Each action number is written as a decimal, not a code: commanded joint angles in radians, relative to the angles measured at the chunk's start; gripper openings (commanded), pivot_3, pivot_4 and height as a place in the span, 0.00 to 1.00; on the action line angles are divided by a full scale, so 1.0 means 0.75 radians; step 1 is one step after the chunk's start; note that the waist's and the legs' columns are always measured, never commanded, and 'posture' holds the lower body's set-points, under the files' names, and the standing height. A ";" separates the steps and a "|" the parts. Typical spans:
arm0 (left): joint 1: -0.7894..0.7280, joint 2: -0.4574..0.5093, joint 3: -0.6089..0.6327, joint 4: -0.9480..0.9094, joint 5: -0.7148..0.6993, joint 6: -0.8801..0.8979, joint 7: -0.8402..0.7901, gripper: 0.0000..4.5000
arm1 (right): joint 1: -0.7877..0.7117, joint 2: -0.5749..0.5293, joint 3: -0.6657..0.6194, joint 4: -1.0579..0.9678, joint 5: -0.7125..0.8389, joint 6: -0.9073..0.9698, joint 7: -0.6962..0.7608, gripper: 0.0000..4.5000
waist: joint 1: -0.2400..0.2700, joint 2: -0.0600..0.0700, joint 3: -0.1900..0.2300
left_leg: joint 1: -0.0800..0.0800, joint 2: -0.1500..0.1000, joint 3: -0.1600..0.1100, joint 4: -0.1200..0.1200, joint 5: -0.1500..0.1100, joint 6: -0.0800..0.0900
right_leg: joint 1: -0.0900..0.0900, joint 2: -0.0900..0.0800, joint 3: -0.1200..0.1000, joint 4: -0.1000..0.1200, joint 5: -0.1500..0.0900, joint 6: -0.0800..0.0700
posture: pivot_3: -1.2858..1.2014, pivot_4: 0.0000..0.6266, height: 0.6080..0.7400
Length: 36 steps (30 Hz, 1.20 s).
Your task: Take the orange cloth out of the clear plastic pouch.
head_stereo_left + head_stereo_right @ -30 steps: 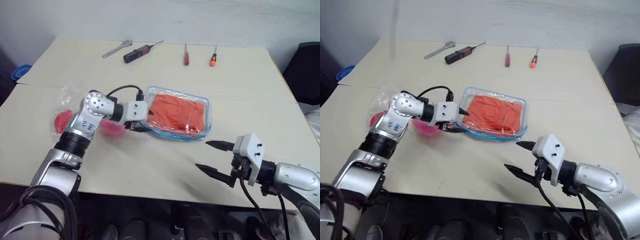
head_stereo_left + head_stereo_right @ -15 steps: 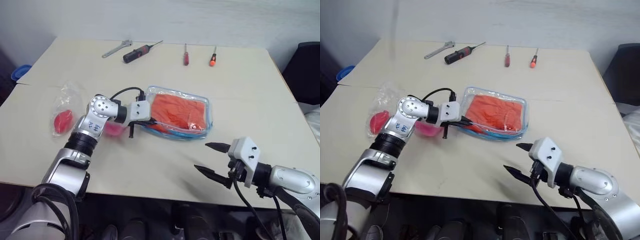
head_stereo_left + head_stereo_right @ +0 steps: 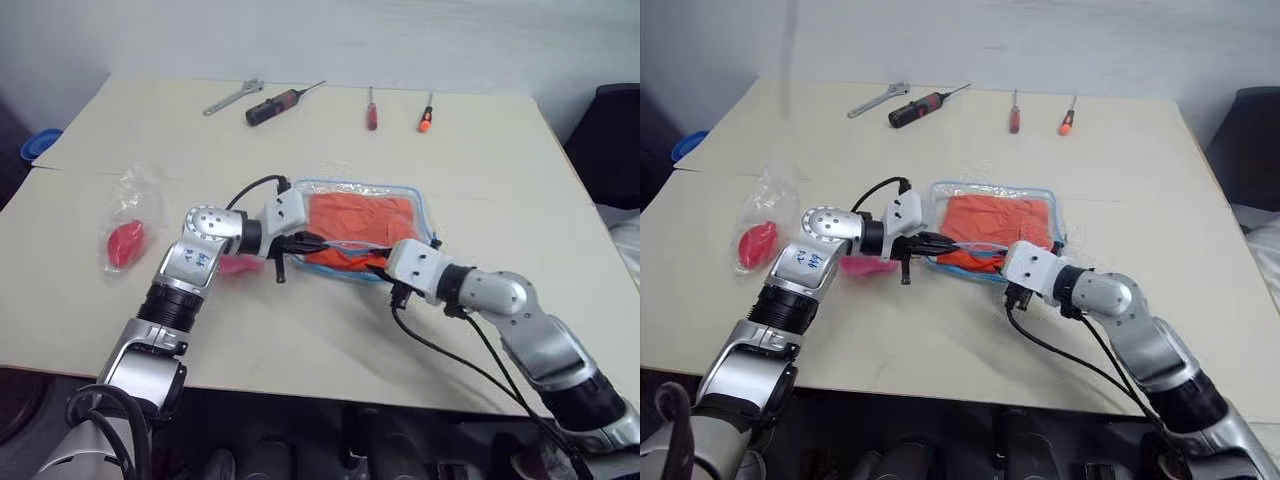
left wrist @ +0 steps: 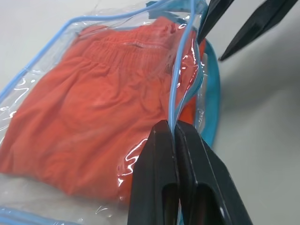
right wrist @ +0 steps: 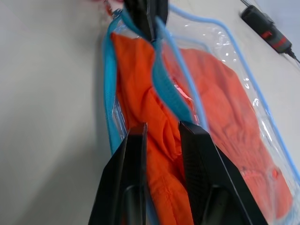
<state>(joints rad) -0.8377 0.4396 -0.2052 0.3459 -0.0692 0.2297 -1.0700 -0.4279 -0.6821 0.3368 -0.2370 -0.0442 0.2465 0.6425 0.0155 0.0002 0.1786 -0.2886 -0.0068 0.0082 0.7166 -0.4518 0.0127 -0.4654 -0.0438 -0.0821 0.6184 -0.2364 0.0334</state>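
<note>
Both grippers meet at the clear plastic pouch (image 3: 362,230) on the table (image 3: 480,170).
The left gripper (image 4: 175,133) pinches its blue trim; the right gripper (image 5: 161,129), jaws narrowly apart, straddles the orange cloth (image 5: 154,122) inside.

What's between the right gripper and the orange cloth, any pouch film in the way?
Nothing visible. The left gripper is shut on the light blue rim of the clear plastic pouch, holding the mouth open. The right gripper has its fingers in that opening, straddling a fold of the bright orange cloth, jaws still apart.
</note>
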 commanded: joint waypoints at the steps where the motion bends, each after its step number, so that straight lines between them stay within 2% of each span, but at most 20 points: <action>1: -0.030 -0.016 0.034 -0.073 -0.031 0.015 0.034 0.00 | -0.050 0.045 0.033 0.088 -0.093 -0.121 -0.002 0.23 | -0.001 0.000 0.000 | 0.000 0.000 0.000 0.000 0.000 0.000 | 0.000 0.000 0.000 0.000 0.000 0.000 | 0.52 0.24 1.00; 2: -0.031 -0.019 0.036 -0.076 -0.034 0.018 0.039 0.00 | -0.058 0.059 0.034 0.111 -0.104 -0.137 -0.001 0.23 | -0.001 0.000 0.000 | 0.000 0.000 0.000 0.000 0.000 0.000 | 0.000 0.000 0.000 0.000 0.000 0.000 | 0.52 0.24 1.00; 4: -0.032 -0.021 0.039 -0.090 -0.041 0.026 0.044 0.00 | -0.078 0.085 0.034 0.158 -0.135 -0.163 -0.012 0.31 | -0.006 0.000 0.000 | 0.000 0.000 0.000 0.000 0.000 0.000 | 0.000 0.000 -0.001 0.000 0.000 0.000 | 0.52 0.24 1.00; 6: -0.026 -0.021 0.042 -0.118 -0.051 0.040 0.044 0.00 | -0.098 0.103 0.038 0.206 -0.187 -0.198 -0.033 0.43 | -0.012 0.000 0.000 | 0.000 0.000 0.000 0.001 0.000 0.000 | 0.000 0.000 -0.001 0.000 0.000 0.000 | 0.52 0.24 1.00; 10: -0.009 -0.021 0.042 -0.167 -0.066 0.062 0.045 0.00 | -0.107 0.119 0.042 0.256 -0.236 -0.245 -0.022 0.74 | -0.022 0.000 0.000 | 0.000 0.001 -0.001 0.001 0.000 0.000 | 0.000 0.000 -0.001 0.001 0.000 0.000 | 0.52 0.24 1.00; 19: 0.025 -0.015 0.034 -0.249 -0.088 0.102 0.050 0.00 | -0.139 0.202 0.013 0.338 -0.210 -0.243 0.012 0.74 | -0.028 0.000 0.000 | 0.000 0.001 -0.001 0.001 0.001 -0.002 | 0.000 0.000 -0.001 0.001 0.000 0.000 | 0.52 0.24 1.00; 25: 0.083 0.002 -0.010 -0.245 -0.028 0.005 0.065 0.00 | -0.173 0.248 -0.030 0.386 -0.146 -0.199 0.060 0.74 | -0.027 0.000 0.000 | 0.000 0.001 -0.001 0.001 0.001 -0.002 | 0.000 -0.001 -0.001 0.001 0.000 0.000 | 0.52 0.24 1.00; 29: 0.103 0.008 -0.018 -0.237 -0.012 -0.036 0.071 0.00 | -0.198 0.212 0.012 0.468 -0.244 -0.257 0.053 0.74 | -0.026 0.000 0.000 | 0.000 0.001 -0.001 0.001 0.001 -0.002 | 0.000 -0.001 -0.001 0.001 0.000 0.000 | 0.52 0.24 1.00; 32: 0.098 0.008 -0.011 -0.234 -0.011 -0.040 0.073 0.00 | -0.208 0.250 -0.012 0.499 -0.200 -0.216 0.073 0.74 | -0.026 0.000 0.000 | 0.000 0.001 -0.001 0.001 0.001 -0.002 | 0.000 -0.001 -0.001 0.002 0.000 0.000 | 0.52 0.24 1.00; 33: 0.095 0.009 -0.008 -0.232 -0.012 -0.040 0.076 0.00 | -0.221 0.230 0.018 0.531 -0.255 -0.267 0.062 0.74 | -0.026 0.000 0.000 | 0.000 0.001 -0.001 0.002 0.001 -0.002 | 0.000 -0.001 -0.001 0.002 0.000 0.000 | 0.52 0.24 1.00; 36: 0.086 0.012 -0.002 -0.225 -0.013 -0.042 0.081 0.00 | -0.236 0.224 0.041 0.595 -0.309 -0.300 0.043 0.61 | -0.028 0.000 0.000 | 0.000 0.001 -0.001 0.002 0.001 -0.002 | 0.000 -0.001 0.000 0.002 0.000 0.000 | 0.52 0.24 1.00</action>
<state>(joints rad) -0.7594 0.4439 -0.2147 0.2045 -0.0732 0.2162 -1.0055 -0.6064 -0.5006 0.3669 0.1617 -0.2342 0.0152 0.6939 -0.0055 0.0005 0.1784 -0.2881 -0.0062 0.0076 0.7181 -0.4511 0.0112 -0.4651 -0.0444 -0.0824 0.6200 -0.2364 0.0334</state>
